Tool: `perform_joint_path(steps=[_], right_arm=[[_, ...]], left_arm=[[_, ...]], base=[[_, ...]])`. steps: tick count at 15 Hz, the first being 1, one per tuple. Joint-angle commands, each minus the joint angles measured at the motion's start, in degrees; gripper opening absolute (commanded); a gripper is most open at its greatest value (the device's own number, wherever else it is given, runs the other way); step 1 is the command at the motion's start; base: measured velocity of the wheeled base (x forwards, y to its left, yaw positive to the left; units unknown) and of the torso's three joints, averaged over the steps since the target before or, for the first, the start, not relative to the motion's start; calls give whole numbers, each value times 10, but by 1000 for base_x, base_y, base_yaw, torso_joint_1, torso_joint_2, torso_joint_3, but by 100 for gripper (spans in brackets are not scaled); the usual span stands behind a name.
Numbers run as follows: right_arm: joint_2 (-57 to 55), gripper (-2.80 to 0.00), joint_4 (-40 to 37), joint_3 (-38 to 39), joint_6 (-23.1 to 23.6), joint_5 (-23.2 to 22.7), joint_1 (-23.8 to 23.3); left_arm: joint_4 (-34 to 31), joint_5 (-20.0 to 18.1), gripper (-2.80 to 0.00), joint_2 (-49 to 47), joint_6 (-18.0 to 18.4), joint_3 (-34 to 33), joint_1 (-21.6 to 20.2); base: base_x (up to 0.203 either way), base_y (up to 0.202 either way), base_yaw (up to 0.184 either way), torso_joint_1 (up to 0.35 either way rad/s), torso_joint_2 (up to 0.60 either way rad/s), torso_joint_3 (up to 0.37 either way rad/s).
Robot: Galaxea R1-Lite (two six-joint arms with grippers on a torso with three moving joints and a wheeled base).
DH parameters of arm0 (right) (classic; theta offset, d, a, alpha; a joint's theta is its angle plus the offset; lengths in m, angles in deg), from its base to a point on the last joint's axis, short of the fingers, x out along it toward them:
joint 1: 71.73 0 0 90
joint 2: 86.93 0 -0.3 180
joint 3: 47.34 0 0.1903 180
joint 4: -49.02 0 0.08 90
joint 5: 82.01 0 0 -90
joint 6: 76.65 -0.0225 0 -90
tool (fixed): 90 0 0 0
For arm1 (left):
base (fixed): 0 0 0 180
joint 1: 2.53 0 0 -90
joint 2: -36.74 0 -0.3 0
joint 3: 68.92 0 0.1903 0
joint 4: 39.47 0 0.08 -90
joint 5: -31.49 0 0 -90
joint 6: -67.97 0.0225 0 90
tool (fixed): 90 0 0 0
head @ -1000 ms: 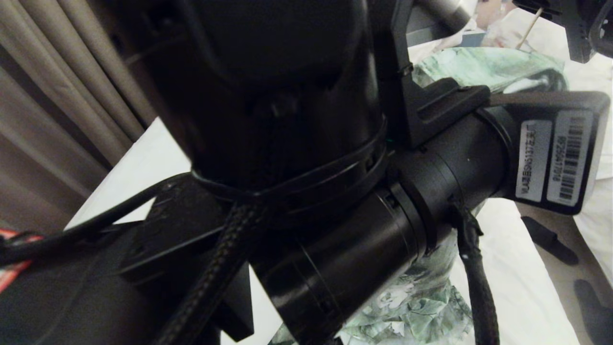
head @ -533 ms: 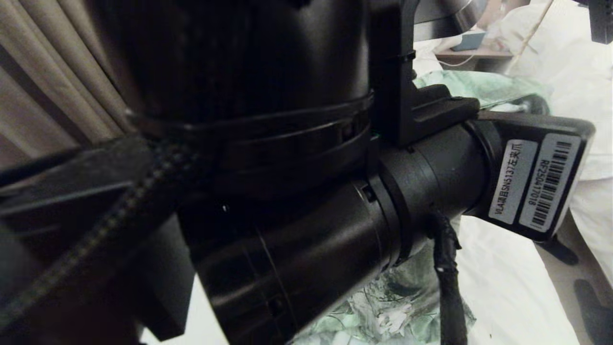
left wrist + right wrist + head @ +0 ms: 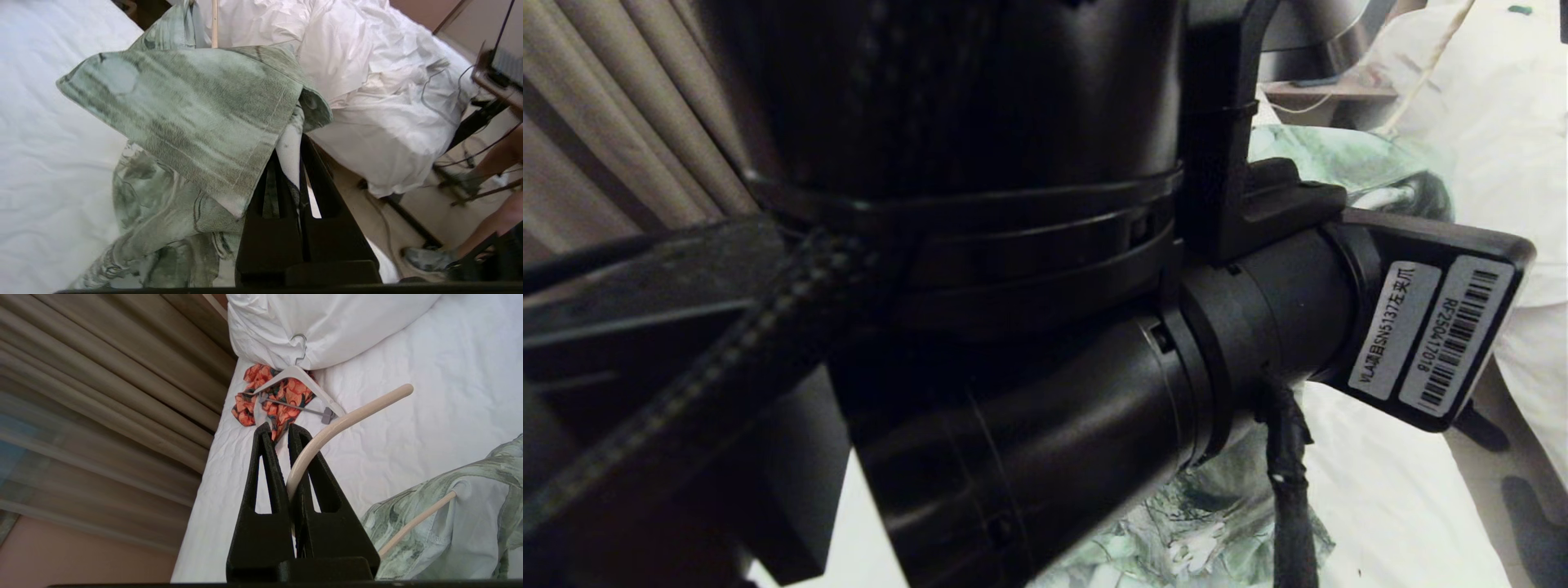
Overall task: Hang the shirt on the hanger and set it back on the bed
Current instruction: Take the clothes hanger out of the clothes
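Note:
My left gripper [image 3: 292, 149] is shut on a fold of the green-and-white shirt [image 3: 184, 110], held up above the bed's white sheet [image 3: 41, 122]. The rest of the shirt drapes down onto the sheet. My right gripper [image 3: 280, 430] is shut on the curved hook of the cream hanger [image 3: 347, 416]. One thin arm of the hanger runs into the shirt [image 3: 470, 531] through an opening. In the head view my left arm [image 3: 1258, 327] fills most of the picture, with shirt [image 3: 1201, 539] showing below it and behind it.
An orange-and-black floral garment [image 3: 278, 396] on a thick white hanger [image 3: 302, 375] lies by the pillow [image 3: 327, 322] near the bed's curtain-side edge. Curtains [image 3: 102, 396] hang alongside. Another bed with a rumpled white duvet [image 3: 376, 81] stands across a narrow floor gap with cables.
My left arm has swung closer to the head camera and now covers more of that view. The right gripper has left the head view's top right corner.

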Motion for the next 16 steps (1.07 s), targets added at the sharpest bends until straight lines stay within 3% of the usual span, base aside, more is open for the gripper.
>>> perform_joint_path(steps=[1, 8, 11, 16], right_arm=[[1, -280, 0, 0, -2, 0, 0], [2, -280, -1, 0, -2, 0, 0], [2, -280, -1, -1, -2, 0, 1], [2, -280, -1, -8, -2, -2, 1]], left_arm=[[2, 2, 0, 2, 4, -4, 8], [-37, 9, 0, 7, 10, 7, 14], [-34, 22, 0, 8, 35, 10, 12], [-37, 21, 0, 38, 45, -31, 17]], base=[[0, 0, 0, 0, 0, 0], [0, 0, 0, 0, 0, 0], [0, 0, 0, 0, 0, 0], [0, 0, 0, 0, 0, 0]])
